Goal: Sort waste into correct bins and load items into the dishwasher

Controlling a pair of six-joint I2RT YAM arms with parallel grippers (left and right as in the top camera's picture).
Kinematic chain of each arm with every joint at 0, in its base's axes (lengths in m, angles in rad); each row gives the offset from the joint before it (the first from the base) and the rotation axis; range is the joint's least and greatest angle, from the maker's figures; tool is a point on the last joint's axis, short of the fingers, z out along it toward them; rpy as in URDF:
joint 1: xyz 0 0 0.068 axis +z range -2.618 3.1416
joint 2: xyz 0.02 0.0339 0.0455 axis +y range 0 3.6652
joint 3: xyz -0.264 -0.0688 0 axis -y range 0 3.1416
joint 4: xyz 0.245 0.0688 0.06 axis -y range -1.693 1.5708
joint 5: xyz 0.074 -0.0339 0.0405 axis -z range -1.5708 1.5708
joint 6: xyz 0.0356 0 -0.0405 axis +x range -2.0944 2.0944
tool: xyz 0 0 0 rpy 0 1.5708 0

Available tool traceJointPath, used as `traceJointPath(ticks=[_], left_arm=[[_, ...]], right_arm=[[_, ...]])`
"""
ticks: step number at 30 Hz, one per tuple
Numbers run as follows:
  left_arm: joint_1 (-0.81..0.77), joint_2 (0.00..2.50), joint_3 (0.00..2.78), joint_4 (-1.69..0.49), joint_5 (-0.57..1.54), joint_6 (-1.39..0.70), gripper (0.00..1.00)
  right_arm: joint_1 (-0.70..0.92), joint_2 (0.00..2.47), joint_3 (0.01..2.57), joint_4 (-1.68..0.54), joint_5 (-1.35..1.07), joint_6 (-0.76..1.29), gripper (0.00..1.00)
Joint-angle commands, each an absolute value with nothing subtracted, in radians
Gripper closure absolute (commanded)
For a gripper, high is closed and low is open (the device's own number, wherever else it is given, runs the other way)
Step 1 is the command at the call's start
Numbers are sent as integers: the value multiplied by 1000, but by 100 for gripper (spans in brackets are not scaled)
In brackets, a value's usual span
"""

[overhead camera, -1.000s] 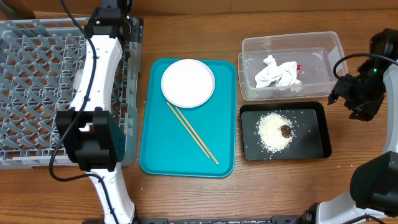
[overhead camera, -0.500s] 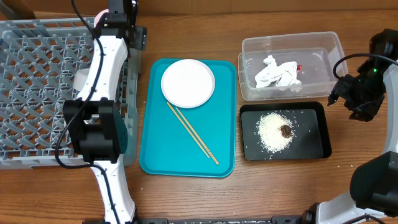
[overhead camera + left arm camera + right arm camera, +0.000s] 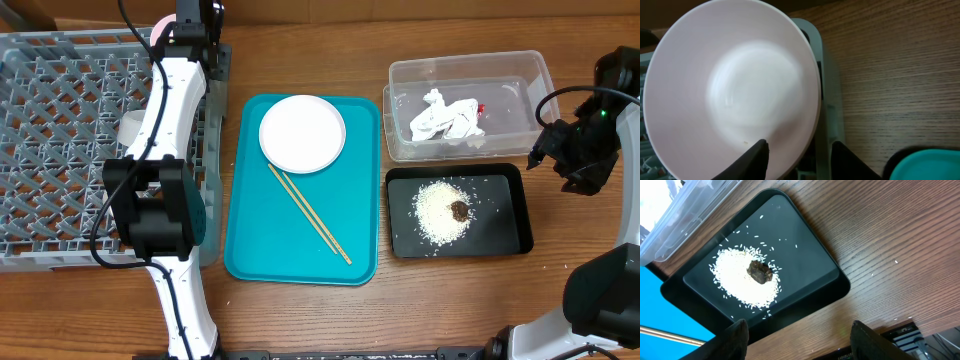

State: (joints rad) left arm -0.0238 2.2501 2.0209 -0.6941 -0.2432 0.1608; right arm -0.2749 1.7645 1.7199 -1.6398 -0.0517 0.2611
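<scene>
My left gripper [image 3: 186, 24] reaches to the back right corner of the grey dish rack [image 3: 60, 150]. In the left wrist view the left gripper [image 3: 799, 147] is closing on the rim of the pink bowl [image 3: 735, 90], one finger inside it, over the rack wall [image 3: 827, 125]. A sliver of the bowl [image 3: 160, 25] shows in the overhead view. The white plate [image 3: 302, 133] and the chopsticks [image 3: 310, 215] lie on the teal tray [image 3: 260, 240]. A white cup [image 3: 130, 128] sits in the rack. My right gripper [image 3: 548, 152] is open and empty, right of the bins; its wrist view [image 3: 800, 330] shows the black tray and the wood beside it.
The clear tub [image 3: 520, 70] holds the crumpled napkin [image 3: 445, 118] and the red wrapper [image 3: 481, 108]. The black tray [image 3: 505, 215] in front of it holds rice [image 3: 440, 208] and a brown food bit [image 3: 759, 271]. Loose grains lie on the wood by the black tray [image 3: 805, 255].
My left arm came down a little to the pink bowl, then held nearly still. The right arm has not moved.
</scene>
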Motion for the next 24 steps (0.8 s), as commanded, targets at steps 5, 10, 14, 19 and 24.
traceJointPath(ticks=[5, 10, 14, 19, 24], left_arm=[[-20, 2297, 2024, -683, -246, 162, 66], [-19, 2321, 2024, -694, -287, 161, 74], [-19, 2321, 2025, -673, -303, 161, 79], [-20, 2321, 2025, -654, -354, 162, 80], [-20, 2321, 2025, -638, -402, 162, 71]], right_arm=[[-275, 1728, 1719, -1641, -46, 262, 33], [-275, 1728, 1719, -1649, -46, 262, 33], [-275, 1728, 1719, -1648, -46, 262, 33], [-275, 1728, 1719, -1649, -46, 262, 33], [-275, 1728, 1719, -1648, -46, 262, 33]])
